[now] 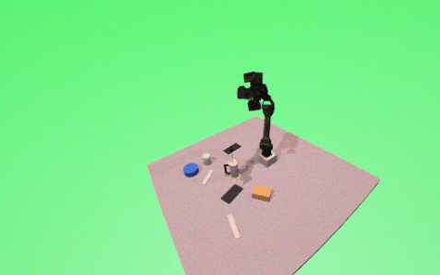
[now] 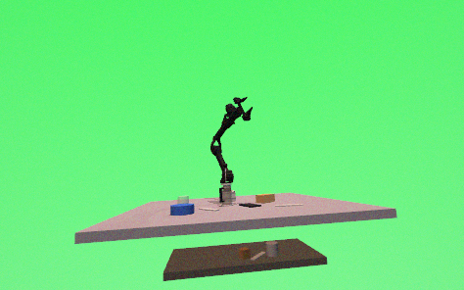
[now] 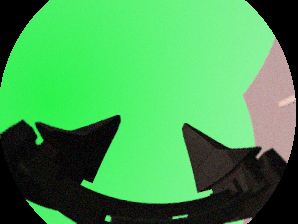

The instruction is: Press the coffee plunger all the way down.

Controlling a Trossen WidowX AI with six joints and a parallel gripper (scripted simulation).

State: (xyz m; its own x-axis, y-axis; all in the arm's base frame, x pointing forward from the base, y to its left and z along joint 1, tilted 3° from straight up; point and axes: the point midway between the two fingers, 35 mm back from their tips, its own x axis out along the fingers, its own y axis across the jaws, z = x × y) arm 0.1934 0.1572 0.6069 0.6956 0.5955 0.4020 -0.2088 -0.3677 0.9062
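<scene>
The coffee press (image 1: 234, 170) (image 2: 228, 198) stands upright on the table, a pale grey cylinder with a black handle on its left side. Its thin plunger rod (image 1: 232, 157) rises well above the lid. The knob at the top is hard to make out against a dark patch in the top view and against the arm in the exterior view. My gripper (image 2: 249, 103) (image 3: 152, 122) is open and empty, high above the table and far from the press. It points outward, and the wrist view shows the background and a table corner between and beside the fingers, not the press.
A blue disc (image 1: 190, 170) (image 2: 182, 210) and a pale green cup (image 1: 207, 159) (image 2: 183, 200) stand left of the press. An orange block (image 1: 262, 193) (image 2: 265, 198) and a dark flat pad (image 1: 232, 193) lie nearby, with pale strips. A lower brown board (image 2: 190, 266) bears small objects.
</scene>
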